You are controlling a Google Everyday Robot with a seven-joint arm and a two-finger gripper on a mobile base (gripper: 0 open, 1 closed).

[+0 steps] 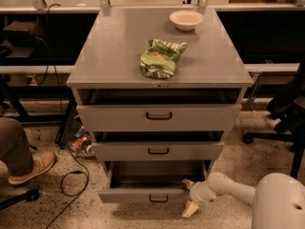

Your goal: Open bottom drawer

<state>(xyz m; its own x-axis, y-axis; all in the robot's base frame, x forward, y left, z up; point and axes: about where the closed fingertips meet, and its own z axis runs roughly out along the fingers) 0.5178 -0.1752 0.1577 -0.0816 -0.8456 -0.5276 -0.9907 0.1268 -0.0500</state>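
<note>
The grey cabinet has three drawers. The bottom drawer (143, 193), with a small black loop handle (158, 199), is pulled out and shows a plain grey inside. My gripper (189, 197) is at the drawer front's right end, near the floor, on a white arm (228, 187) that comes in from the lower right. One cream finger (190, 209) points down below the drawer front and the other (187, 183) sits at the drawer's top right edge. The fingers are spread apart and hold nothing.
The middle drawer (158, 151) and top drawer (159, 116) stand slightly out. A green bag (159, 57) and a white bowl (186, 19) lie on the cabinet top. A person's shoe (31, 168) and cables (71, 175) are on the floor at left; a chair base (267, 137) at right.
</note>
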